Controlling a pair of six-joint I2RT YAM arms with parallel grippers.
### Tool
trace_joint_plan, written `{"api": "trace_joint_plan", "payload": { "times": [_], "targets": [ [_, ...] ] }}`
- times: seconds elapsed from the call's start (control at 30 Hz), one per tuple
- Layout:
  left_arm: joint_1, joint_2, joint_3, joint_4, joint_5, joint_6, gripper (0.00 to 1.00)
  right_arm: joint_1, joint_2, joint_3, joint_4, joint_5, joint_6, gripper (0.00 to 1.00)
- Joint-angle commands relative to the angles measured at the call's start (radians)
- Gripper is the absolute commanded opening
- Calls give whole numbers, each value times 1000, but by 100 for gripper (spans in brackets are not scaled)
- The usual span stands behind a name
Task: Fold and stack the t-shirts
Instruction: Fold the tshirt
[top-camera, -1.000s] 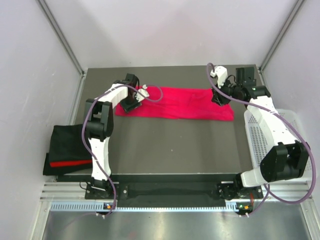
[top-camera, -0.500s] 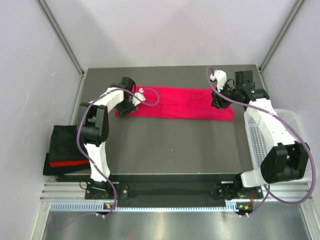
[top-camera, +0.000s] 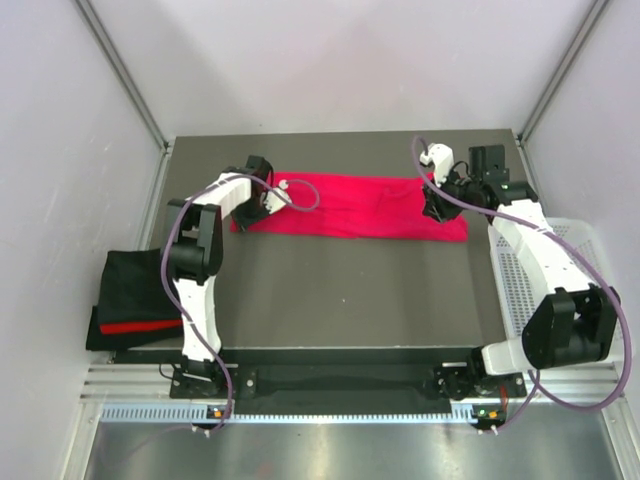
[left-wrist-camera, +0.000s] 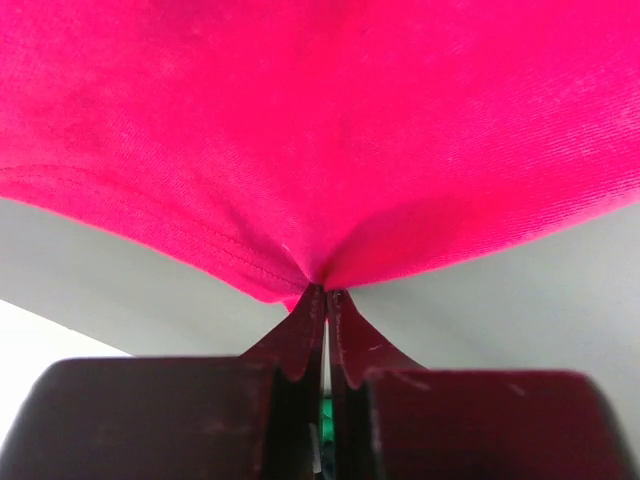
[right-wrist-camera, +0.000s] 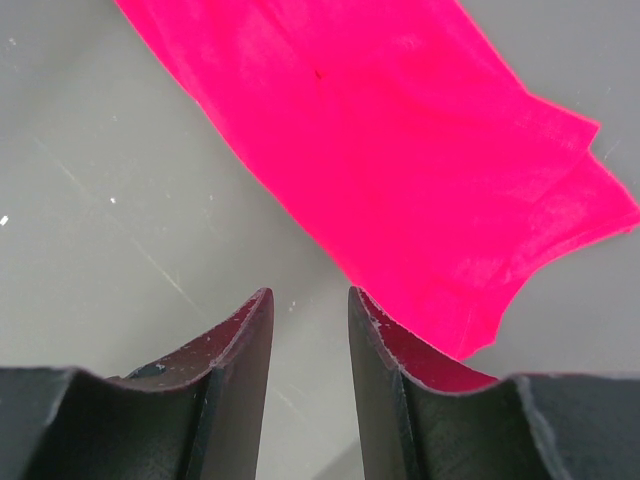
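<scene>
The task is being judged as partly done. A pile (top-camera: 120, 305) of folded shirts is being carried at the left edge of the table (top-camera: 350, 300), right beside the left arm. A black shirt (top-camera: 135, 280) is being shown on top, with a red shirt (top-camera: 140, 327) being glimpsed only as a strip at the near edge. No green cloth is being made out in the overhead view.

One garment is being worked on. The magenta shirt (top-camera: 350, 207) is being laid out as a long narrow band across the far part of the table, so a lengthwise fold appears made while the cross folds are not yet done.

The left end of that band is being pinched by the left gripper (left-wrist-camera: 324, 295). Its jaws are being pressed together on the stitched hem, and the cloth is being gathered to a point at the fingertips. The right gripper (right-wrist-camera: 310, 300) is being held well above the band's right end with its jaws a little apart. Only bare table is being framed between them, and the magenta cloth is being passed just beside and partly under one finger, so nothing is being gripped there.

What is being left, by this reading: the right end is to be taken, the band is to be folded across into a compact square, and it is to be carried over onto the pile.
</scene>
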Motion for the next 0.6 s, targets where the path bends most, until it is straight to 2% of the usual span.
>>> {"api": "trace_joint_plan", "payload": {
  "times": [0.0, 0.1, 0.33, 0.47, 0.57],
  "targets": [
    [6, 31, 34, -67, 31, -27, 0, 5, 16, -16, 48, 35, 11, 37],
    [-19, -48, 1, -124, 37, -50, 0, 3, 74, -7, 45, 63, 6, 36],
    [-158, -377, -281, -266, 54, -136, 0, 5, 226, 53, 26, 87, -3, 36],
    [-302, -503, -368, -354, 105, -202, 0, 5, 251, 64, 46, 126, 15, 35],
    [-451, -566, -398, -488, 274, -240, 0, 5, 260, 85, 42, 121, 48, 36]
  ]
}}
